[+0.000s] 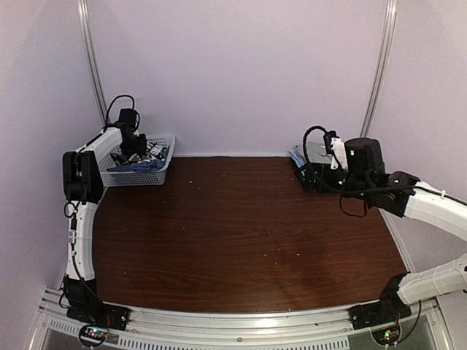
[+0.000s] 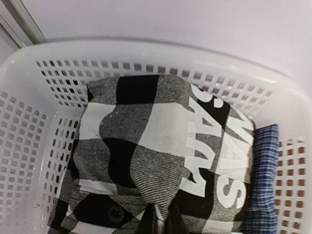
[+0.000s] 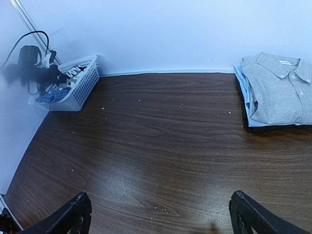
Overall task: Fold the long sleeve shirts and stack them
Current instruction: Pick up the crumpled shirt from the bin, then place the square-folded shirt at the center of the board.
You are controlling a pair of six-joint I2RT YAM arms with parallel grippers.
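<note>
A dark brown wood-grain desk [image 1: 241, 233] stands in a booth with pale lilac walls [image 1: 233, 65]. Small light specks are scattered over its surface.

In the far left corner of the desk sits a white plastic lattice basket [image 1: 166, 157]. The left arm bends over it and its left hand [image 1: 135, 146] reaches down inside. The left wrist view looks straight into the basket. A soft black-and-white checked cloth shirt [image 2: 146, 141] with large white lettering lies crumpled there and fills most of the space. A dark round button shows near its lower edge. The left hand is closed tight at the bottom of that view, and the checked cloth is bunched and pinched between its dark fingers [image 2: 161, 225]. Just beside the checked shirt, against the right wall of the basket, lies a folded blue plaid cloth [image 2: 263, 175].

At the far right of the desk, near the back wall, a plain grey collared shirt [image 3: 278, 87] lies neatly folded. It rests on top of a folded light blue shirt [image 3: 243, 92], whose edge peeks out on the left.

The right hand [image 3: 161, 214] hangs above bare desk near this stack. Its two black fingers are spread wide apart and nothing is between them.
</note>
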